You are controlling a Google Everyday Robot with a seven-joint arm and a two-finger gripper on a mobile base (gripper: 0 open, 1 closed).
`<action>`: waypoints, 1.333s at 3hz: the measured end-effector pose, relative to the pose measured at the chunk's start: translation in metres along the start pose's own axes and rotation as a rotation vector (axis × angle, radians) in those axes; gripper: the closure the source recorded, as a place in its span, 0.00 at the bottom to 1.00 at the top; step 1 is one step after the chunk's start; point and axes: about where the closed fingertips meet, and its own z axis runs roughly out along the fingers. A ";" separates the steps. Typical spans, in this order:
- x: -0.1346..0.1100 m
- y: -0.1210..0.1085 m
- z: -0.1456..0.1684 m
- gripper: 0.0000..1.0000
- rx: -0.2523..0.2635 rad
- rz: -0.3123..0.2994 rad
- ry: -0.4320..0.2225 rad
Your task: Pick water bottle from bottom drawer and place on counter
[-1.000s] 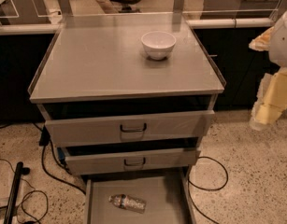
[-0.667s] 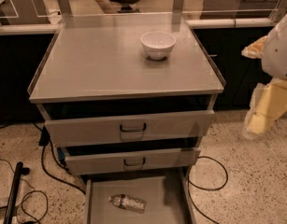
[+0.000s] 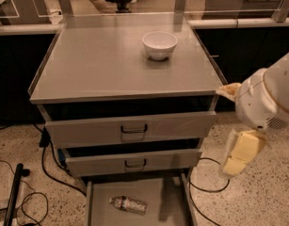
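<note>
Lowered and swung leftward: gripper point(image 3: 242, 153) now hanging right of the lower handled drawer point(image 3: 134, 163) — spread wide open. Water bottle point(image 3: 128, 204) on its side, near-left in the open bottom drawer point(image 3: 170, 204) — well apart, so reach probably only begun.

A grey metal cabinet is seen from above and in front. Its flat counter point(image 3: 97, 65) holds a white bowl point(image 3: 159, 44) near the back, right of centre. Below it, two grey drawers with dark loop handles, the upper point(image 3: 87, 131) and the lower point(image 3: 97, 164), stand slightly pulled out. The bottom drawer point(image 3: 170, 204) is pulled out far. A water bottle point(image 3: 128, 204) lies on its side on the drawer floor, left of centre. To the right of the cabinet, the robot's white arm point(image 3: 271, 98) reaches in, and its pale yellow gripper point(image 3: 234, 163) hangs downward beside the lower drawers, well apart from the bottle. Dark cables point(image 3: 50, 168) trail across the speckled floor on the left.
</note>
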 end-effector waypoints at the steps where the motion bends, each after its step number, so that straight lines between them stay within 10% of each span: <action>1: 0.001 0.020 0.043 0.00 -0.027 0.025 -0.043; 4: 0.002 0.038 0.108 0.00 -0.040 0.092 -0.064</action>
